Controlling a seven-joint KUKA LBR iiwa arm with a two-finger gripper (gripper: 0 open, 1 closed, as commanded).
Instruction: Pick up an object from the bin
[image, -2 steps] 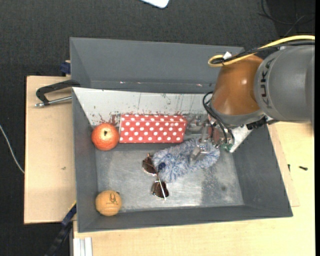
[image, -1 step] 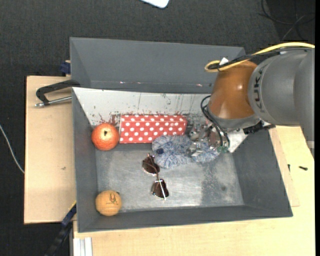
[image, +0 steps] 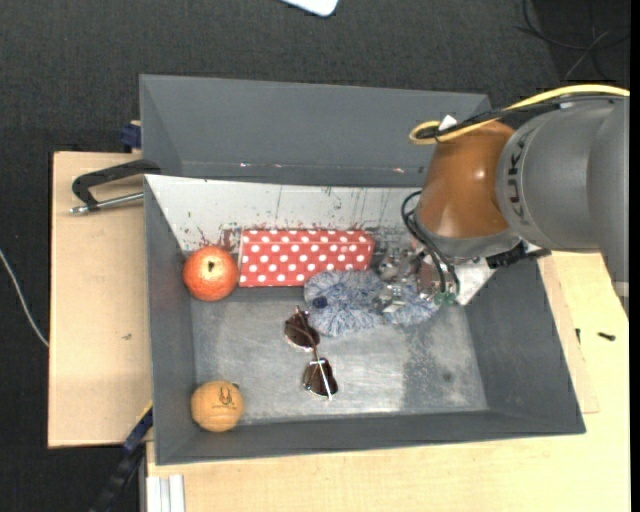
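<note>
1. Here, you see the arm (image: 575, 175) reaching in from the right of the view, with its orange cover (image: 462, 185) above the back right part of the grey bin (image: 520, 330).
2. The jaws sit low beneath that cover, at the right end of a fluffy blue-and-white cloth (image: 350, 300). You cannot tell whether they are open or closed, because their tips are lost against the fluff.
3. You cannot tell either whether any of the cloth is between them.
4. The cloth lies bunched on the bin floor, a little right of the middle and toward the back wall, just in front of the right end of a red box (image: 300, 255).
5. That box has white dots and lies lengthwise along the back wall, with its right end near the jaws.
6. A red apple (image: 210, 273) sits just beside the box's left end, close to the left wall.
7. A pair of sunglasses (image: 312, 355) lies near the middle of the floor. One lens is just in front of the cloth's left part and the other is nearer the front wall.
8. An orange-brown ball (image: 217, 405) rests in the front left corner, well apart from the jaws and the cloth.
</note>
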